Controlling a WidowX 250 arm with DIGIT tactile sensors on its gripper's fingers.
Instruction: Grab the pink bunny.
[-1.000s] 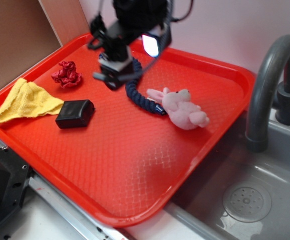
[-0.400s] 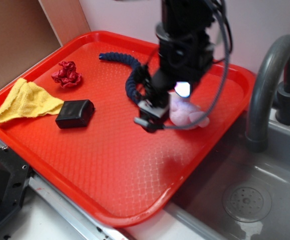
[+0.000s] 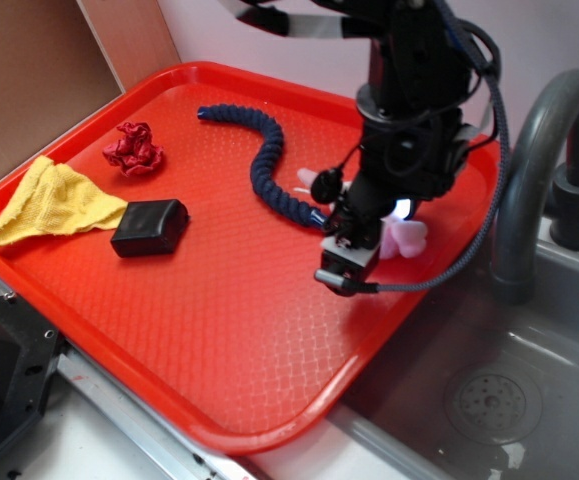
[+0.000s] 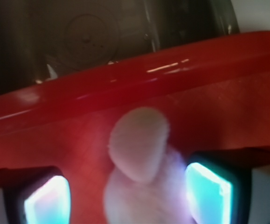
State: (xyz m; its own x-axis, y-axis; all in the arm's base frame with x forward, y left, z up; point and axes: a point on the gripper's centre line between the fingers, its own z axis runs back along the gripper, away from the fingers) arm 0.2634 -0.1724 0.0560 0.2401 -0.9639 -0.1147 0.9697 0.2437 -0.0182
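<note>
The pink bunny lies on the right side of the red tray, mostly hidden under my arm; only an ear and a limb show in the exterior view. My gripper is low over it. In the wrist view the bunny sits between the two lit fingers of my gripper, nearer the right finger. The jaws stand open, one on each side of the plush, and are not closed on it.
A dark blue braided rope lies just left of the bunny. A red scrunchie, a yellow cloth and a black block lie at the tray's left. A grey faucet and sink stand to the right, past the tray rim.
My gripper has moved from the tray's back middle, over the rope, rightward and down onto the bunny, which is now mostly covered. The rope now shows in full.
</note>
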